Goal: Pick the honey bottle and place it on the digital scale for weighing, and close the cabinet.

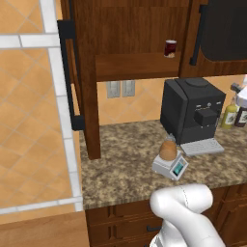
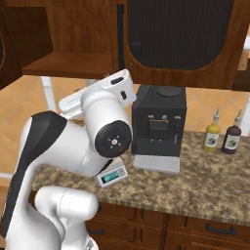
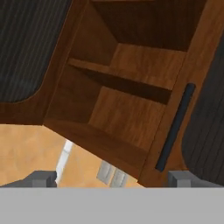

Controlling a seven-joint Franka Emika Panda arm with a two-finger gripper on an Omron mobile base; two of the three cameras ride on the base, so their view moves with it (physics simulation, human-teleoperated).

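Note:
The honey bottle [image 1: 168,150], tan and ridged, stands upright on the round plate of the digital scale [image 1: 172,167] on the counter in front of the coffee machine. A corner of the scale [image 2: 113,176] peeks out below my arm in the right base view. The cabinet [image 1: 137,65] is open: its left door [image 1: 89,106] swings out toward me with its black bar handle [image 1: 67,77]. My gripper [image 3: 113,178] is open with nothing between its fingertips [image 3: 42,178], raised and facing the open shelves [image 3: 131,113] from below, beside the right door's handle [image 3: 175,127].
A black coffee machine [image 1: 193,111] stands behind the scale. A dark red jar [image 1: 170,48] sits on the cabinet's lower shelf. A yellow-green bottle [image 2: 212,135] and a dark bottle [image 2: 231,139] stand at the counter's right. Wooden drawers [image 1: 120,226] run below the granite counter [image 1: 125,169].

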